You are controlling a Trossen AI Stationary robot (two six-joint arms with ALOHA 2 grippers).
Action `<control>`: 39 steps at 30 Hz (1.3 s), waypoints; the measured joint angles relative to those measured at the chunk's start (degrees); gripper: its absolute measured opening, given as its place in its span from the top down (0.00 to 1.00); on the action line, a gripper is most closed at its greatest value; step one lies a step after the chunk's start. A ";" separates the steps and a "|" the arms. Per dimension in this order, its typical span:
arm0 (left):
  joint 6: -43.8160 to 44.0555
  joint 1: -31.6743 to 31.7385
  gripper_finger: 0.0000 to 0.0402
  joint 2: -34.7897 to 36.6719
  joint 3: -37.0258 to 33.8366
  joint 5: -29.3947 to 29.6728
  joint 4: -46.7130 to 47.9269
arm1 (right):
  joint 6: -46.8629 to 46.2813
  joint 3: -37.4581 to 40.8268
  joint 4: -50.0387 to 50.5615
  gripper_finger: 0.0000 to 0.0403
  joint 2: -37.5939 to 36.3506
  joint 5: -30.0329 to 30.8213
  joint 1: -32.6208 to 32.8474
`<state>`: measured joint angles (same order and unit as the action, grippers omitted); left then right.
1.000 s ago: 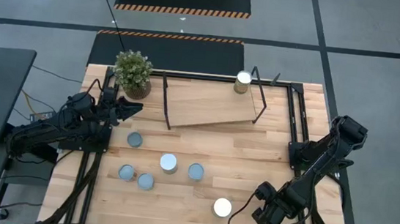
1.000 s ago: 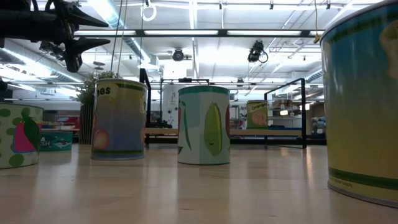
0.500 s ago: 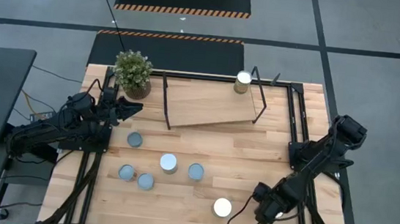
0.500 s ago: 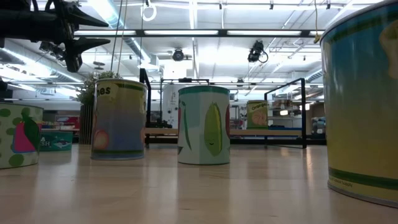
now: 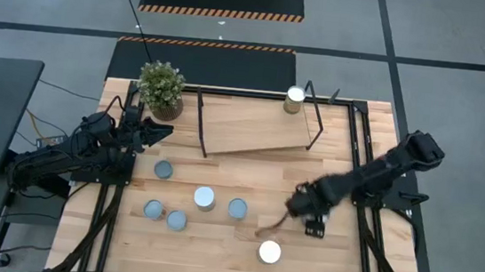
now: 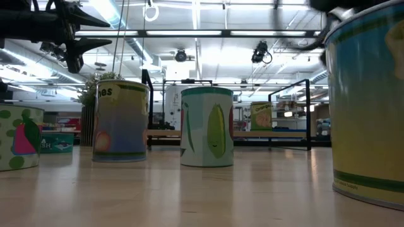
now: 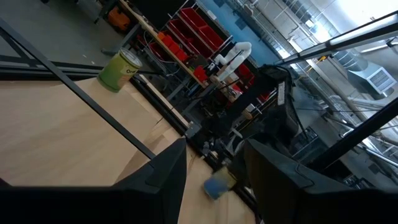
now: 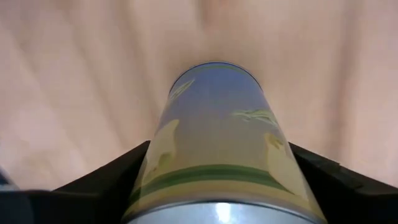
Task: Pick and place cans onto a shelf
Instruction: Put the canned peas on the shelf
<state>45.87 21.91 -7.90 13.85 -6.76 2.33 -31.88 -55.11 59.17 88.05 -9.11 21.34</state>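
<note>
My right gripper (image 5: 301, 201) hangs over the table's middle right, pointing down, shut on a can (image 8: 214, 137) with a blue, yellow and green label. The hand hides that can in the high view. A white-topped can (image 5: 269, 252) stands near the front edge. Several more cans (image 5: 204, 198) stand left of centre. One can (image 5: 294, 98) stands on the tilted plywood shelf (image 5: 253, 124) at the far side. My left gripper (image 5: 158, 130) waits open at the far left, level, pointing toward the shelf. My right gripper pinches the can between its two fingers, one on each side of the can's round wall (image 8: 149, 158), close to its silvery top rim. The fingers come from above, pointing down. The can stands upright below them; I cannot tell whether its base is clear of the table.
A potted plant (image 5: 160, 88) stands at the far left corner beside the shelf's black rod frame (image 5: 200, 123). Bare tabletop (image 5: 328, 171) lies between the shelf and my right gripper. In the low view the nearest can (image 6: 369, 107) fills the right side.
My right gripper has swung from the near right corner toward the table's middle and far side, rolling about its own axis as it went, most of it in the last half second. The white-topped can near the front edge has stayed put.
</note>
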 joint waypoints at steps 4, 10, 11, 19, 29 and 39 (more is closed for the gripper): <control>0.02 -0.01 0.58 0.00 0.00 0.00 0.02 | 14.83 -3.63 2.54 0.20 0.00 5.59 -8.25; 1.30 -0.02 0.58 0.00 0.00 0.00 -0.04 | 32.86 -10.85 2.61 0.20 0.00 9.71 -19.64; 1.52 -0.01 0.58 0.00 0.00 0.00 -0.03 | 35.10 -11.80 2.64 0.20 0.00 9.68 -21.58; 1.51 0.00 0.58 0.00 0.00 0.05 -0.02 | 47.60 -26.17 9.50 0.20 7.12 10.75 -36.46; 1.53 -0.02 0.58 0.00 0.00 1.16 -0.04 | 57.33 -40.65 17.32 0.20 20.75 17.17 -46.53; 1.53 -0.02 0.58 0.00 0.00 1.16 -0.04 | 58.58 -41.18 18.70 0.16 24.56 17.40 -51.17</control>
<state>47.40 21.89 -7.90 13.85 -5.61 2.28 26.70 -96.30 77.88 112.61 8.30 -29.83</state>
